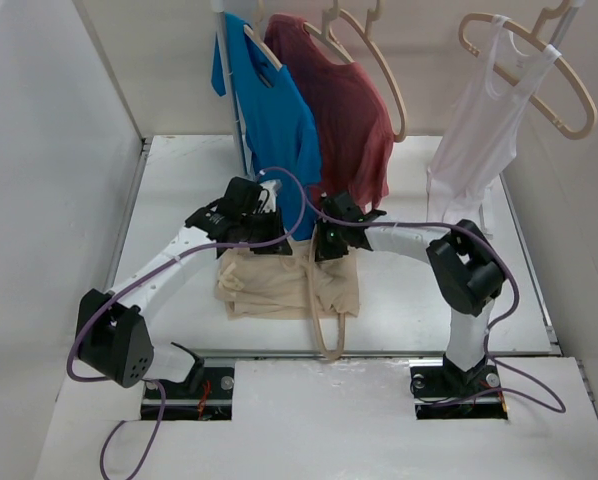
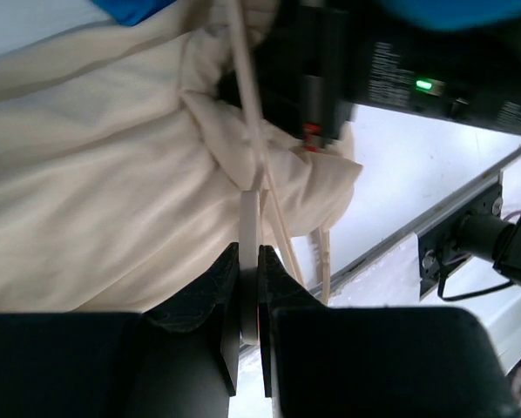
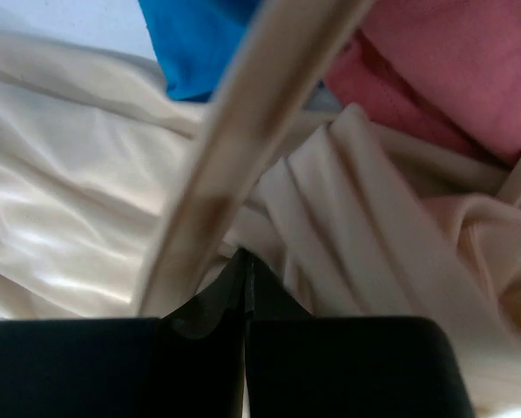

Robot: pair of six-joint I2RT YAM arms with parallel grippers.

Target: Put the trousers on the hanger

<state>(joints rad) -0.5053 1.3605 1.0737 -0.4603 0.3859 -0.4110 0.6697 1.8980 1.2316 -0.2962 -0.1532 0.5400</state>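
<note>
Trousers (image 1: pixel 279 285) sit bunched mid-table, towards the near edge. L gripper (image 2: pixel 249 300) is pinched tight on hanger (image 3: pixel 243 131). R gripper (image 3: pixel 245 270) is closed; can't tell if it nips cloth. Risk: slick bunched fabric may slip off the bar.

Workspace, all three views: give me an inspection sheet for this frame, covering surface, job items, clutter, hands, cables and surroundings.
Surface: white table, carrying the job's things.
Job's things: trousers folded mid-table; hanger lying across them, its loop reaching past their near edge; trousers not yet hung on it.
Clutter: blue T-shirt, red T-shirt and white vest hanging at the back.
Hands: left hand shut on the hanger; right hand shut at a trousers fold beside the hanger bar, and it is unclear whether cloth is pinched.
Cables: purple cables run along both arms in loose loops.
Surroundings: white walls left, right and behind.
</note>
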